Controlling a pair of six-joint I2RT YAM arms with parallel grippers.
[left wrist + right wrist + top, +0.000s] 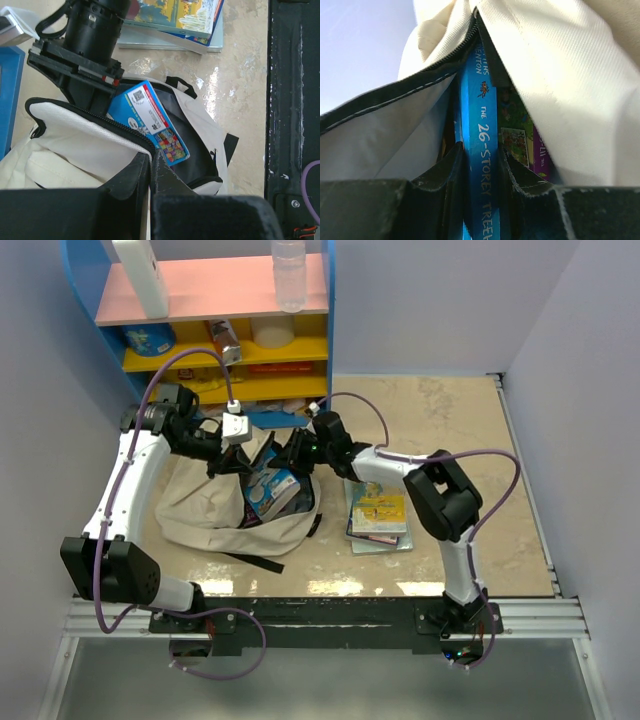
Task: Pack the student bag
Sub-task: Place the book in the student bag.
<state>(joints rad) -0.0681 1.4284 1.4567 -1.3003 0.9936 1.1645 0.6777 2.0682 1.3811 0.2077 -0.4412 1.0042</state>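
I judged the packing partly done: the student bag (200, 510) lay slumped at the near left of the table (450, 420), mouth open towards the middle. My left gripper (151, 170) was pinched tight on the bag's zip edge, holding the opening up. My right gripper (481, 190) had its fingers narrow on the spine of a blue book (481, 150), which sat halfway through the mouth, not yet released. Beside that spine something purple and green showed inside, though I could not tell whether it was a second book or this one's own cover. Left to do, as I read it, were dropping this book in, then the stack of books (378, 512) lying just right of the bag near the table's middle. By my count: one bag, one book in the grip, and in the stack two books at least, perhaps three
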